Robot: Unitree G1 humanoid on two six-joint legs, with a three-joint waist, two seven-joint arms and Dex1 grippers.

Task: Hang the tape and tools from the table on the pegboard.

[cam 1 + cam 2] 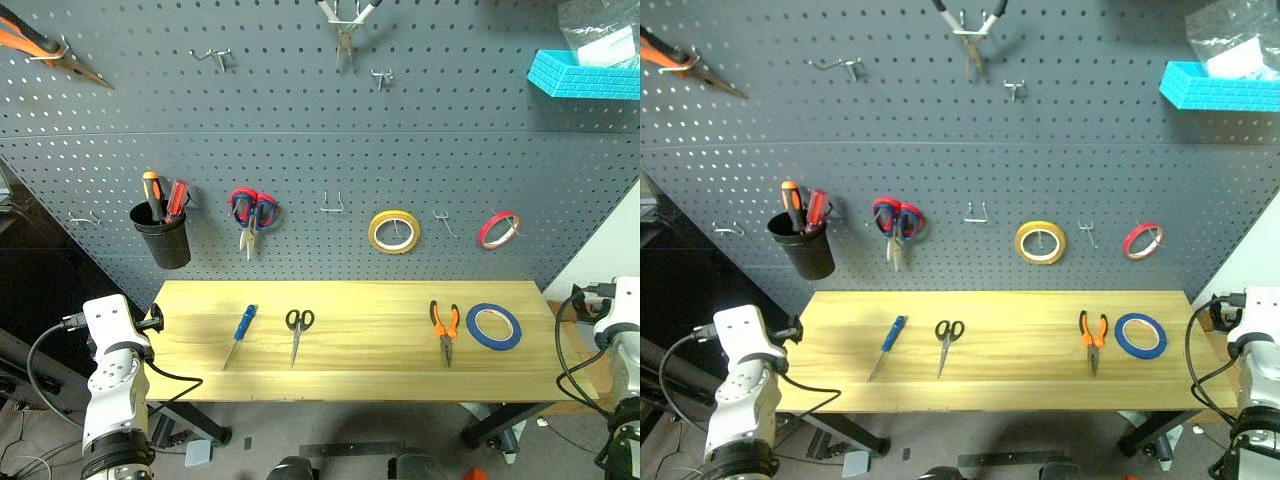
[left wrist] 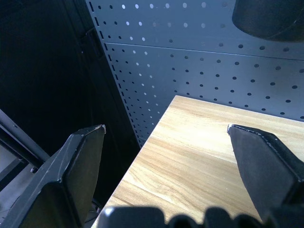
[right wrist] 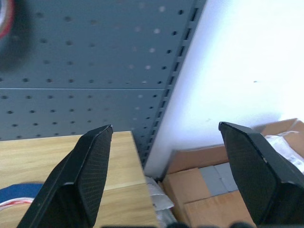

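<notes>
Left eye view shows the light wooden table [image 1: 350, 375] with four things still lying on it: a slim blue-handled screwdriver [image 1: 240, 335], small black-handled scissors [image 1: 298, 330], orange-and-black long-nose pliers [image 1: 446, 330] and, just beside them, the thin blue ring of tape [image 1: 494, 327]. Behind stands the dark grey pegboard [image 1: 320, 170]. Both the left gripper [image 2: 166, 137] and the right gripper [image 3: 164, 137] are spread wide, grasping nothing, at opposite table ends

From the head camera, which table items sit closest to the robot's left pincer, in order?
From the left pincer, at the table's left end:
1. Blue-handled screwdriver, left side.
2. Black-handled scissors, left of middle.
3. Pliers, right side.
4. Blue tape, far right.
</notes>
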